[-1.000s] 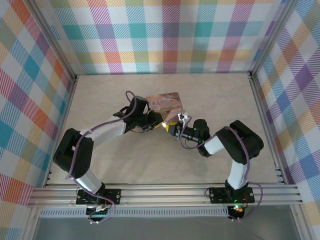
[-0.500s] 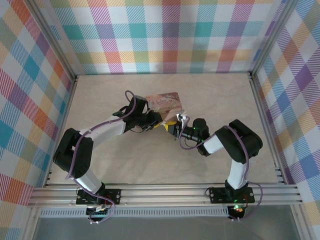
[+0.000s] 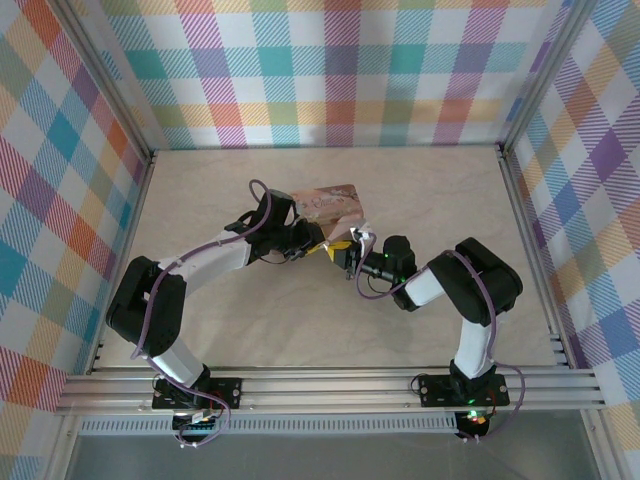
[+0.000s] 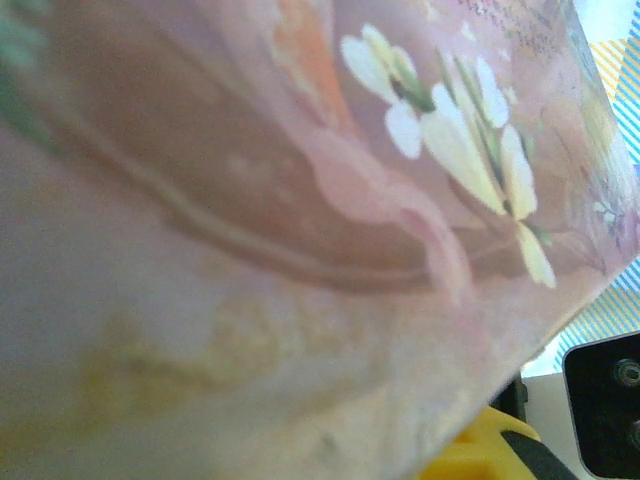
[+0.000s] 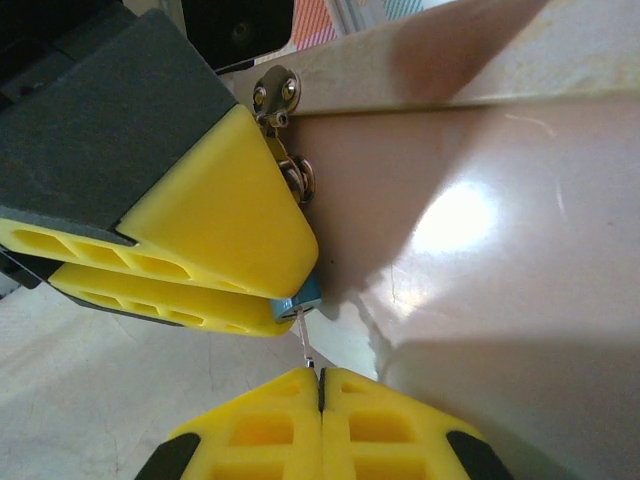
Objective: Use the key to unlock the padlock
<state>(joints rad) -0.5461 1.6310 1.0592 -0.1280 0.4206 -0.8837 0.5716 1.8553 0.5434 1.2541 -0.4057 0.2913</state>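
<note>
The two arms meet in the middle of the surface (image 3: 250, 330), just at 6 o'clock of the pink tin (image 3: 330, 203) in the top view.

In the right wrist view, the left fingers (image 5: 280, 280) reach in from 10 o'clock and are clamped on the padlock (image 5: 308, 293). Only a blue corner of its body peeks out at their tips. Its silvery shackle (image 5: 297, 178) runs up toward 12 o'clock to a small metal hasp (image 5: 276, 92) on the tin's edge. Whether the shackle is latched cannot be told.

The right fingers (image 5: 320, 388) sit at 6 o'clock of the padlock, pressed tight together on the key (image 5: 305, 345). The key is a thin sliver standing up out of their seam, and its tip touches the underside of the blue body. How far in it goes cannot be told.

The left wrist view is close against the tin's flowered side, which is blurred.
</note>
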